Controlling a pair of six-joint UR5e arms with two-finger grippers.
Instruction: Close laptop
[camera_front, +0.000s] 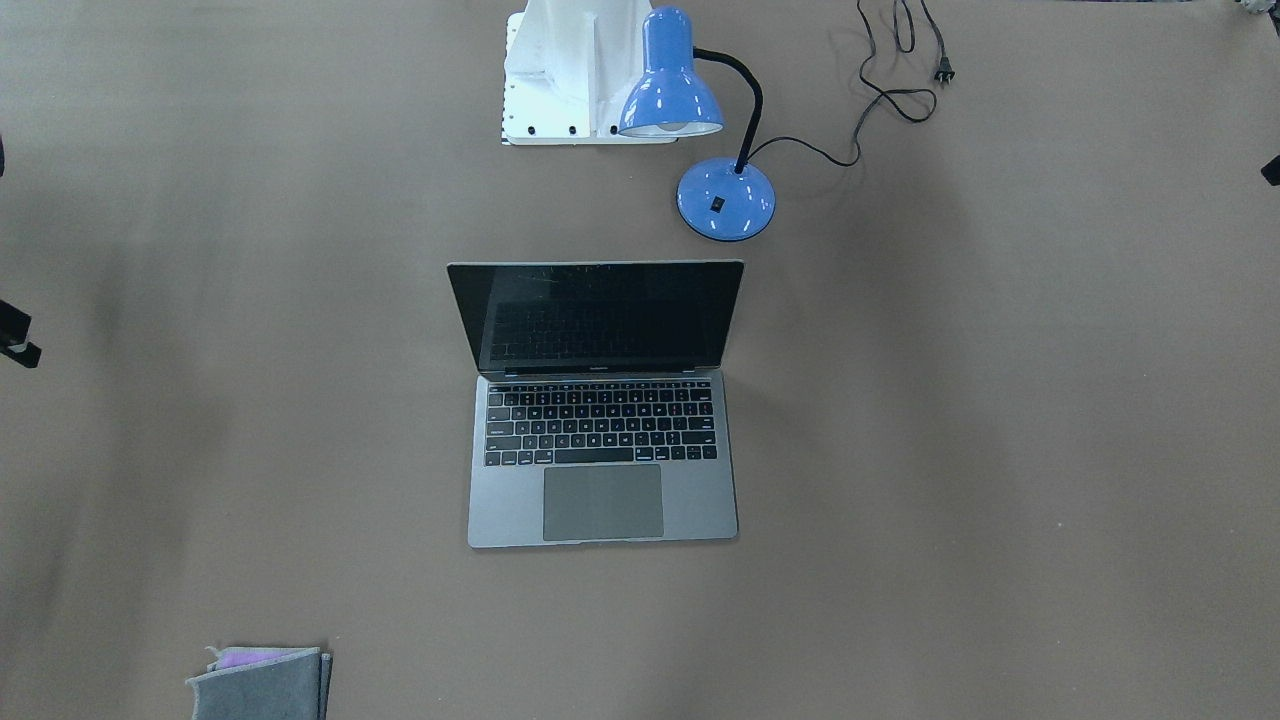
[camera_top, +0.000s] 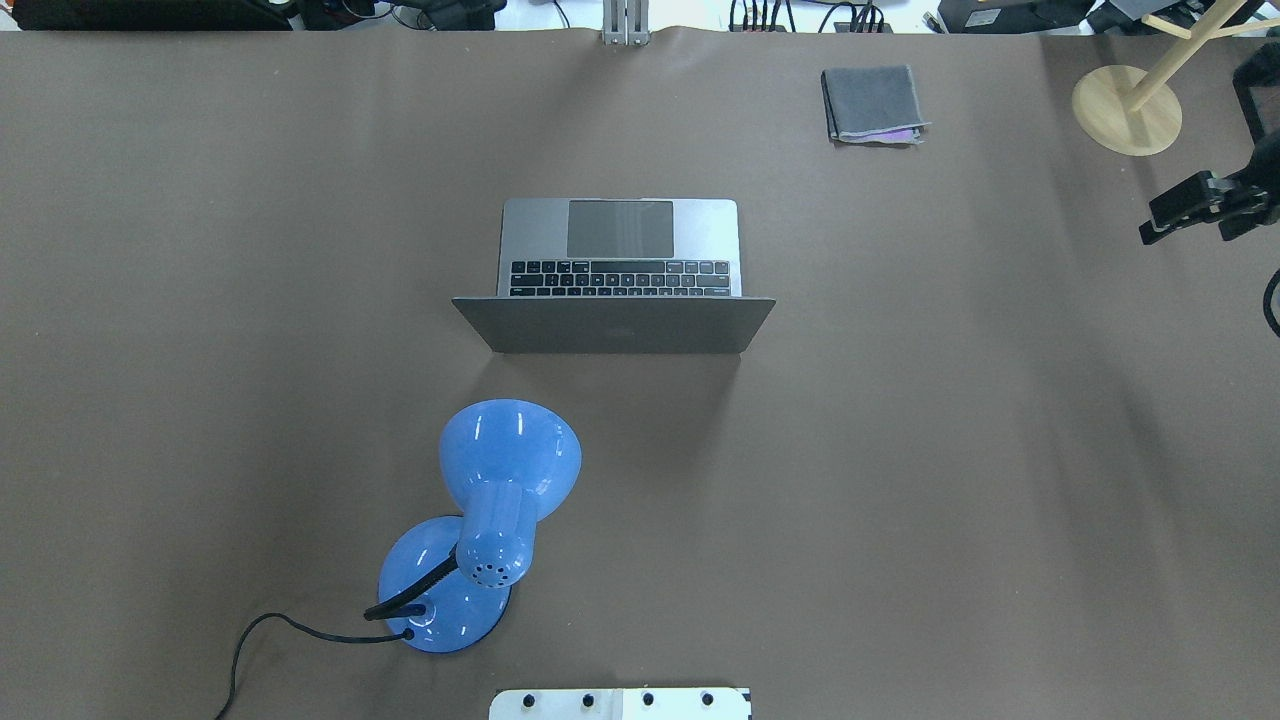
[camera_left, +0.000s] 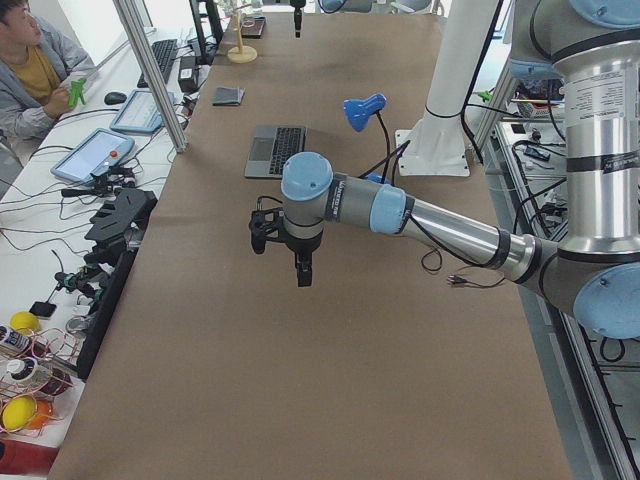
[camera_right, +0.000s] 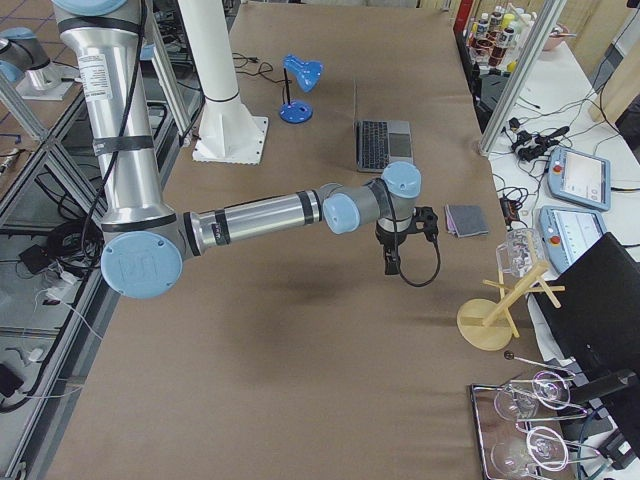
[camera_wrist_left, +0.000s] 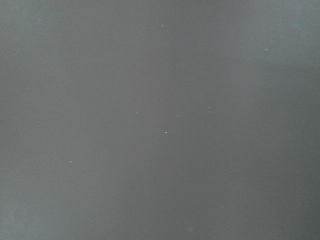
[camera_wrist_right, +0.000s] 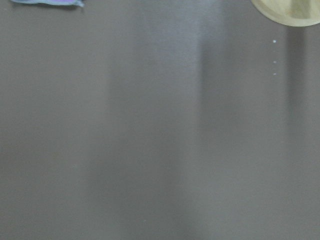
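Broadly, a brown table (camera_front: 1000, 450) fills every view. The robot's left arm (camera_left: 450, 225) reaches out over the table's end on its own left side, and the right arm (camera_right: 260, 215) does the same over the opposite end.

The laptop (camera_front: 600, 440) sits near the middle of the table, well apart from both arms. It is open: its grey base lies flat and its lid stands raised with the screen dark. The keyboard and trackpad face away from the robot, and the back of the lid faces it.

Between the laptop and the white robot base (camera_front: 560, 70), toward the robot's left, stands a blue desk lamp (camera_front: 725, 200). It is near the laptop but not touching it. Its black cord (camera_front: 880, 95) trails loose across the table.

A round wooden stand (camera_top: 1125, 110) sits at the far right corner. A folded grey cloth (camera_top: 870, 102) showing a purple edge lies beyond the laptop, on the robot's right.

The left gripper (camera_left: 302, 272) hangs pointing down above bare table. The right gripper (camera_right: 390, 262) hangs likewise, near the cloth. Neither holds anything. The right gripper's fingers stand apart, but I cannot tell how wide either pair of fingers stands.
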